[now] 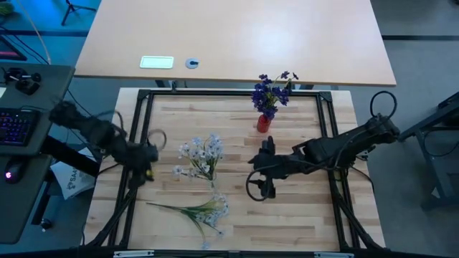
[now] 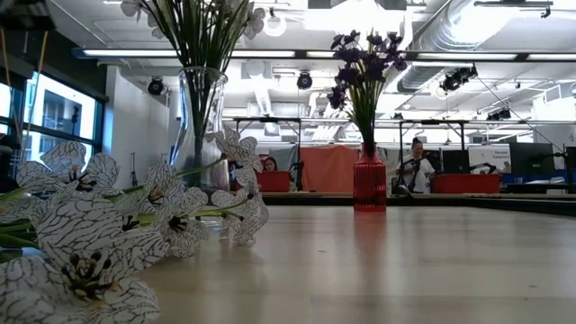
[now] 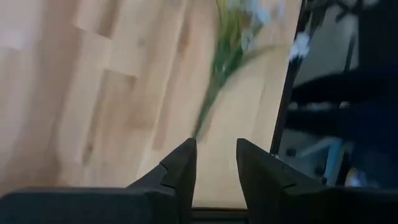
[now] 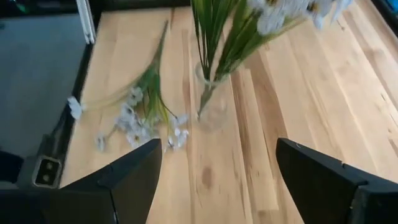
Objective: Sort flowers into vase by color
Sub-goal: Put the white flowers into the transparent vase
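Observation:
A small red vase [image 1: 264, 123] [image 2: 369, 184] stands near the table's far edge and holds dark purple-blue flowers [image 1: 271, 92] [image 2: 364, 63]. A clear glass vase [image 4: 211, 109] [image 2: 200, 117] at mid-table holds pale white flowers [image 1: 201, 156]. One more pale sprig [image 1: 195, 210] [image 4: 138, 102] lies flat near the near edge; its blossoms [image 2: 81, 234] fill the low view's foreground. My left gripper [image 1: 148, 163] [image 3: 214, 168] hovers left of the clear vase, narrowly open and empty, with the sprig's stem [image 3: 210, 99] beyond its fingers. My right gripper [image 1: 257, 170] [image 4: 217, 180] is wide open and empty, right of the clear vase.
A black metal frame [image 1: 143, 100] borders the wooden work surface. Bare wood lies between the two vases and right of the loose sprig. A larger pale table [image 1: 237, 36] stands beyond the far edge. People sit in the room behind [image 2: 416, 162].

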You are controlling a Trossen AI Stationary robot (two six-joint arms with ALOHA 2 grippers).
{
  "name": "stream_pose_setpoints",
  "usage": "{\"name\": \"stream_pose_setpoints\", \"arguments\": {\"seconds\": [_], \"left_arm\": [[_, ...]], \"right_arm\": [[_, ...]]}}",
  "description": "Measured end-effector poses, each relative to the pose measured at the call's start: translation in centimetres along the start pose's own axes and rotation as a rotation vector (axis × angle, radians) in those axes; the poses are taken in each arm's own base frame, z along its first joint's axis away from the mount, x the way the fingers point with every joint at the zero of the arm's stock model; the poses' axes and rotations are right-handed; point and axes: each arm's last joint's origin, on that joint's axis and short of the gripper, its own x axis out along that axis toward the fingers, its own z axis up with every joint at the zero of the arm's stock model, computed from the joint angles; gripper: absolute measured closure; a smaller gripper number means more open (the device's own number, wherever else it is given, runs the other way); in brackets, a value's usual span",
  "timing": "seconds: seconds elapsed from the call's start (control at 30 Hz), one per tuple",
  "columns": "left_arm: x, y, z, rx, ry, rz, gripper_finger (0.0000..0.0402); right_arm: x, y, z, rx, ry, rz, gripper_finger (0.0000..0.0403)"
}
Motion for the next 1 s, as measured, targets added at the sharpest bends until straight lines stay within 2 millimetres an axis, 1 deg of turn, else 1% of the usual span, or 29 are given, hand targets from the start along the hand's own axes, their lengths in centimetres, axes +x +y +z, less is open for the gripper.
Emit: {"name": "stream_pose_setpoints", "arguments": {"seconds": [0.13, 0.27, 0.37, 0.43, 0.53, 0.63, 0.77, 0.87, 1.0], "left_arm": [[4.3, -2.4, -0.9, 0.063, 0.005, -0.008, 0.0305], [9.5, -5.0, -2.7, 0.177, -0.020, -0.014, 0.0305], [13.1, -6.7, -4.0, 0.259, -0.051, 0.021, 0.0305], [15.2, -7.5, -4.4, 0.325, -0.074, 0.051, 0.0305], [17.8, -7.6, -4.9, 0.444, -0.044, 0.143, 0.0304], [19.9, -6.9, -5.2, 0.509, 0.022, 0.238, 0.0304], [21.7, -6.5, -5.4, 0.530, 0.075, 0.291, 0.0304], [22.4, -6.2, -5.6, 0.572, 0.098, 0.320, 0.0304], [22.7, -6.2, -5.6, 0.574, 0.078, 0.346, 0.0304]], "right_arm": [[0.0, -0.1, -0.3, 0.008, 0.033, -0.011, 0.0091], [-0.2, -0.1, -1.1, 0.025, 0.109, -0.008, 0.0091], [-0.4, -0.1, -1.8, 0.025, 0.180, -0.017, 0.0091], [-0.6, 0.0, -2.2, 0.031, 0.213, -0.025, 0.0091], [-0.7, 0.3, -2.5, 0.041, 0.227, -0.026, 0.0091], [-0.8, 0.5, -2.5, 0.042, 0.227, -0.021, 0.0091], [-0.8, 0.6, -2.6, 0.044, 0.227, -0.019, 0.0091], [-0.8, 0.6, -2.6, 0.045, 0.227, -0.020, 0.0091], [-0.8, 0.6, -2.5, 0.061, 0.217, -0.038, 0.0091]]}}
